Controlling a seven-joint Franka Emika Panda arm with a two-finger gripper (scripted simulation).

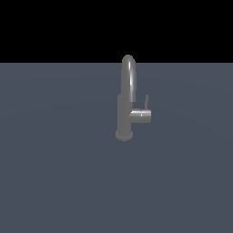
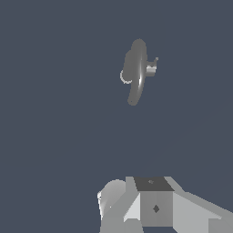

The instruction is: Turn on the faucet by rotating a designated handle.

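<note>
You are at the very start of the approach: nothing has touched the faucet (image 1: 126,98) yet, and I judge the handle unturned, since it stands upright in the exterior view. There the faucet sits a little right of the frame's centre on the plain grey counter (image 1: 54,182), its tall arched spout rising from an upright body and round base. A short horizontal stub juts toward the exterior view's right, and the handle (image 1: 146,101) is the thin rod standing up from the stub's far end.

In the wrist view the faucet (image 2: 135,73) appears in the upper middle of the frame, seen from above, with the handle (image 2: 154,60) as a tiny sliver beside the stub. The arm does not show in the exterior view at all.

The tool (image 2: 154,205) shows only as grey blocky housing in the lower part of the wrist view, well apart from the faucet. Its fingertips are not visible, so you cannot tell how far they are spread; it touches nothing and appears to carry nothing.

Your next move, as I judge it, calls for bringing the tool across to the stub's end, lining it up beside the thin rod rather than the spout, then pushing or gripping the rod to rotate it.
</note>
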